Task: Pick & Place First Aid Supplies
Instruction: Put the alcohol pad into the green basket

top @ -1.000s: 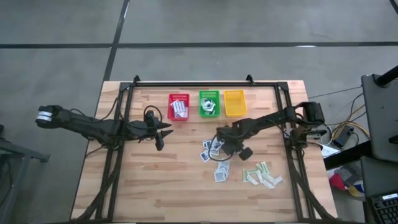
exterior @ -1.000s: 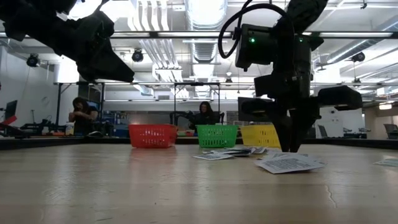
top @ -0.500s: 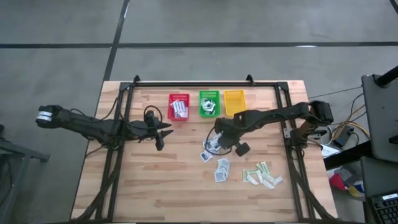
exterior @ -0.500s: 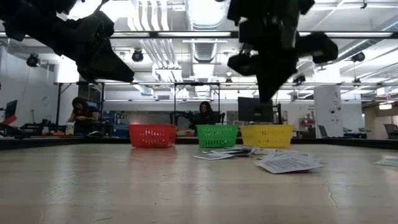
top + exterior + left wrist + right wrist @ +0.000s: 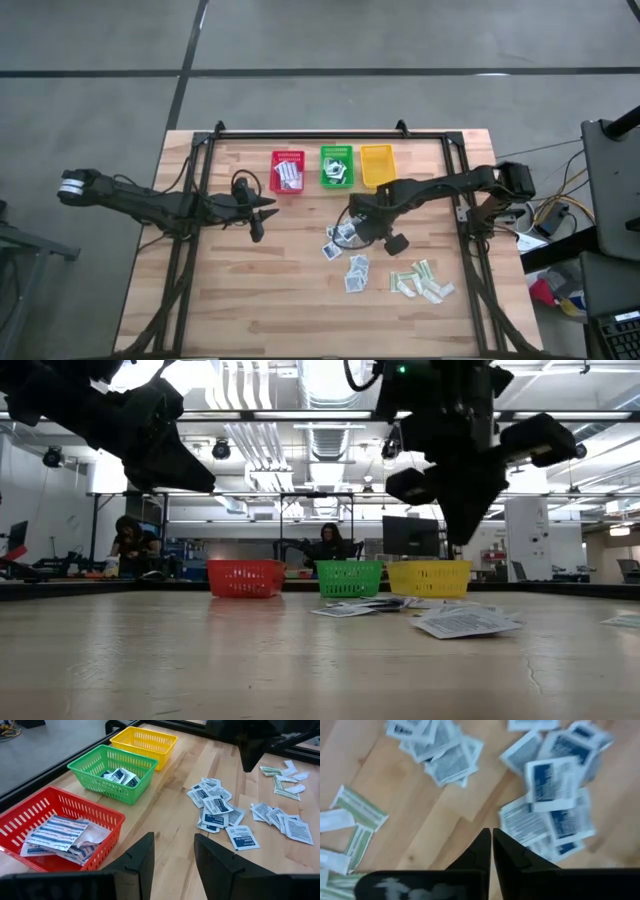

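High view looks straight down on the whole table (image 5: 250,300). Low view sits at tabletop height, facing level toward the baskets (image 5: 345,577) and the room behind. Left wrist view looks across at those same baskets and packets (image 5: 215,810). Right wrist view points down, close over the packets.

Desk (image 5: 250,290) front-left lay bare; packets (image 5: 345,255) cluttered centre-right, three baskets (image 5: 333,166) lined the back edge, right arm (image 5: 430,190) hung over the packets.
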Robot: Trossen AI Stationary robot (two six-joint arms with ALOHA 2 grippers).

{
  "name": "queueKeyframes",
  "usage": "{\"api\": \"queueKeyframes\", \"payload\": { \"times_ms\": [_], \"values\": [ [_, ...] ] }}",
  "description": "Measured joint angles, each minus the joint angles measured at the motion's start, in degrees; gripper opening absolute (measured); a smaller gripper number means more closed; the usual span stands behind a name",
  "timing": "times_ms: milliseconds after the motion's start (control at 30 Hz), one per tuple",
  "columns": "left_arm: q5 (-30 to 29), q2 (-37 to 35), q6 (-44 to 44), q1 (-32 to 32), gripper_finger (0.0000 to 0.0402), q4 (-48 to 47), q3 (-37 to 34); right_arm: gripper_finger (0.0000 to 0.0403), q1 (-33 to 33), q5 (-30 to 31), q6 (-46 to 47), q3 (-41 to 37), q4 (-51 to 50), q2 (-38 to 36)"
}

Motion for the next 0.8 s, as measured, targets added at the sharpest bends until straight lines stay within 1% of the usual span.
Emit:
{"api": "queueKeyframes", "payload": {
  "times_ms": [100,367,467,633,800],
  "values": [
    [0.0,0.0,0.23,0.0,0.0133,-0.04,-0.01,0.0046,0.56,-0.28,0.02,-0.62,0.32,0.73],
    [-0.22,0.0,0.04,-0.02,0.0133,-0.06,-0.01,0.0133,0.72,-0.22,-0.56,0.62,2.73,5.54],
    [-0.24,0.0,-0.03,0.0,0.0133,-0.1,-0.02,0.0154,0.72,-0.17,-1.7,0.64,3.08,7.96],
    [-0.43,0.0,-0.07,-0.01,0.0133,-0.11,-0.01,0.0161,0.56,0.62,-2.82,0.55,2.97,11.83],
    [-0.61,0.0,-0.16,-0.02,0.0133,-0.17,0.0,0.0147,0.57,1.71,-2.33,0.91,3.5,13.84]
  ]
}}
